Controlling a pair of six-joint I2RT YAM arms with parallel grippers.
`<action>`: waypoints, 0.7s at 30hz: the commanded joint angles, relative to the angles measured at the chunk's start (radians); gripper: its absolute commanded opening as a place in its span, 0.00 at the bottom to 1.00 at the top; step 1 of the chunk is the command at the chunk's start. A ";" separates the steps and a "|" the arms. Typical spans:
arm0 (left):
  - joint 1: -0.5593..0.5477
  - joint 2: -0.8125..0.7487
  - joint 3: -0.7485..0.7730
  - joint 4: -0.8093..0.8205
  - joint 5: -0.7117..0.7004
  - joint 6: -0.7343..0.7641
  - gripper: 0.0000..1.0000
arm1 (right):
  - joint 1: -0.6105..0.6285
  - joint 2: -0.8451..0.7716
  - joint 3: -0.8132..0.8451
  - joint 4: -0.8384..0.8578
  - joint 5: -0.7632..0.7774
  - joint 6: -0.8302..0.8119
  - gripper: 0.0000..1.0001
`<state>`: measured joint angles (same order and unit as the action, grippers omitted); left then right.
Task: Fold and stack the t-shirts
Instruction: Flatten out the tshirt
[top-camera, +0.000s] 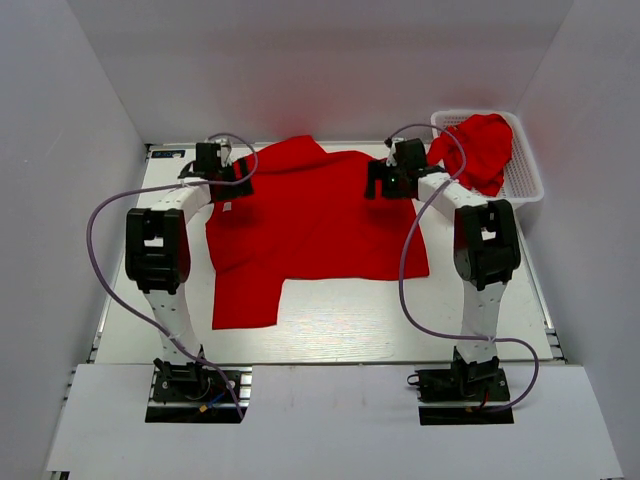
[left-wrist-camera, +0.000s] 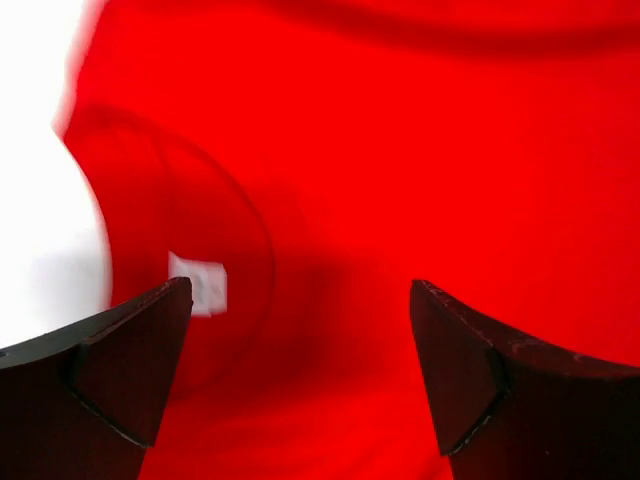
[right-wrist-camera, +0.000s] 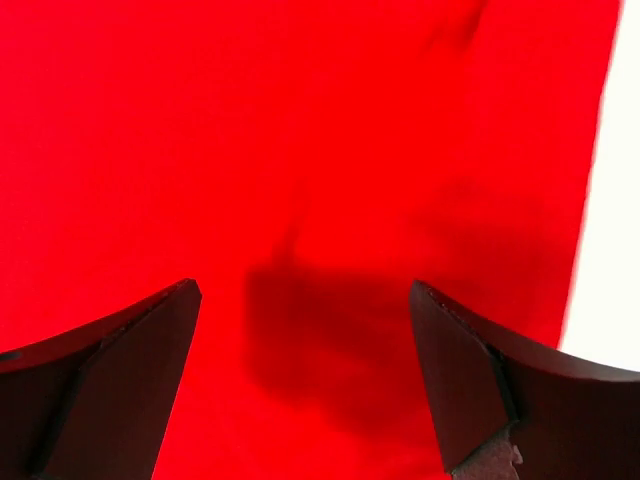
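White walls close in a pale tabletop (top-camera: 350, 320), and one red t-shirt (top-camera: 320, 220) lies spread across the middle of it, its body mostly flat. A flap, probably a sleeve, (top-camera: 245, 295) juts toward the near left. A second t-shirt (top-camera: 480, 150) sits bunched in the white lattice basket (top-camera: 530, 185) at the far right corner.

The left tool (left-wrist-camera: 300, 288) hangs over the far left part of the spread shirt, near the collar. Its fingers are released and wide apart, and the white neck tag (left-wrist-camera: 198, 283) shows just inside the left finger. The right tool (right-wrist-camera: 305, 288) is likewise released, over the far right edge, with bare tabletop showing just to its right.

The main risk, as I judge it, is an uneven pinch. If one tool closes on a single layer and the other on two, or the right one closes past the hem onto nothing, the fold will skew. The collar curve under the left tool could also bunch. Because the arms are well apart, a mistimed lift would drag the cloth sideways and wrinkle it.
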<state>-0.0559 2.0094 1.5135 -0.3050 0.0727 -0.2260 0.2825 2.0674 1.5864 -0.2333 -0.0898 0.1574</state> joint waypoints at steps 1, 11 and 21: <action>-0.004 -0.018 -0.082 -0.005 0.088 -0.015 0.99 | -0.002 -0.015 -0.051 -0.011 -0.031 0.079 0.90; -0.004 -0.096 -0.344 -0.017 0.087 -0.104 0.99 | -0.019 -0.095 -0.328 -0.017 -0.011 0.212 0.90; -0.004 -0.326 -0.555 -0.111 0.062 -0.133 0.99 | -0.020 -0.345 -0.663 0.003 -0.047 0.275 0.90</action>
<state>-0.0582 1.7420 1.0100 -0.2825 0.1314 -0.3351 0.2619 1.7439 0.9890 -0.1150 -0.1307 0.4057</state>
